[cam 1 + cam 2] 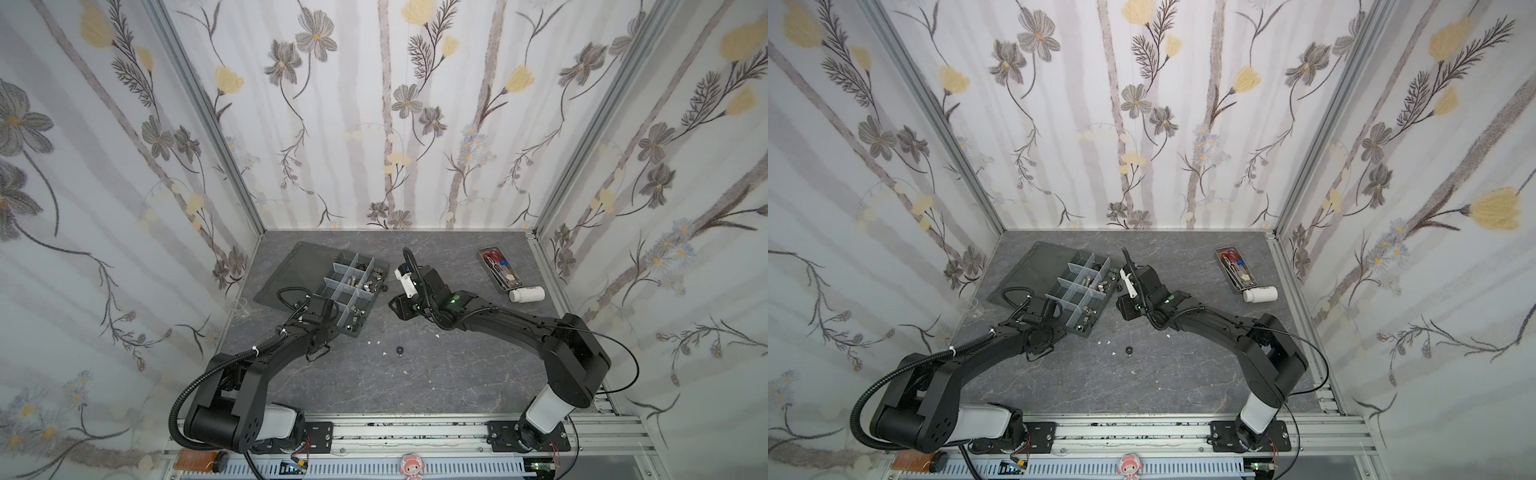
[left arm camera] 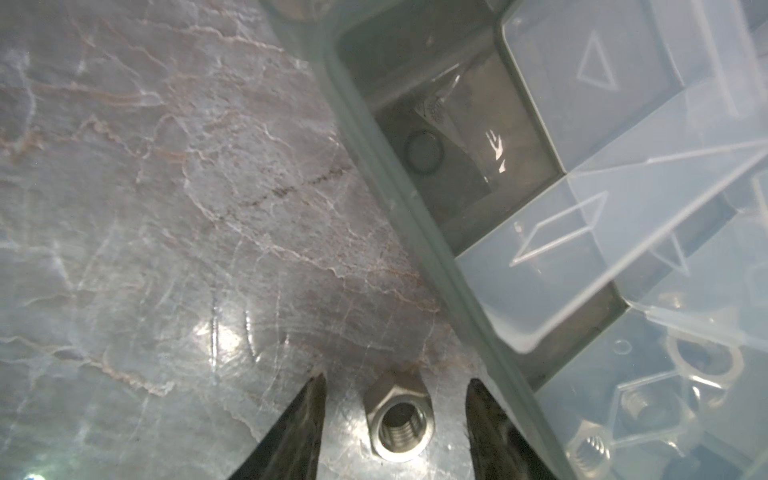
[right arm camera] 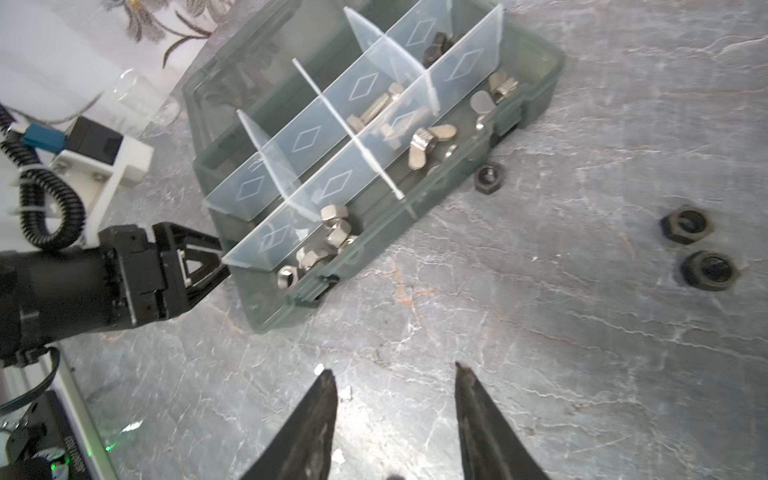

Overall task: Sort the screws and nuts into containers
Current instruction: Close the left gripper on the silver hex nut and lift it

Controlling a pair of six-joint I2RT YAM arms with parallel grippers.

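Note:
The smoky-grey organizer box (image 1: 371, 308) (image 1: 1105, 306) lies open at the table's back left, its containers split by clear dividers. They hold silver hex nuts (image 3: 334, 237), wing nuts (image 3: 428, 141), silver screws (image 3: 374, 110) and a black screw (image 3: 436, 43). My left gripper (image 2: 397, 378) (image 3: 203, 266) is open at the box's front side, next to its wall (image 2: 436, 257). A silver nut (image 2: 399, 424) lies between its fingers with a gap on each side. My right gripper (image 3: 392, 370) (image 1: 397, 309) hangs open over bare table right of the box. Black nuts (image 3: 489, 178) (image 3: 685, 224) (image 3: 710, 270) (image 1: 400, 350) lie loose.
A narrow metal tray (image 1: 498, 268) with red-handled scissors and a white bottle (image 1: 527, 294) sit at the back right. White specks (image 1: 376, 342) dot the table's middle. A clear glass beaker (image 3: 141, 95) stands by the left wall. Patterned walls close in three sides.

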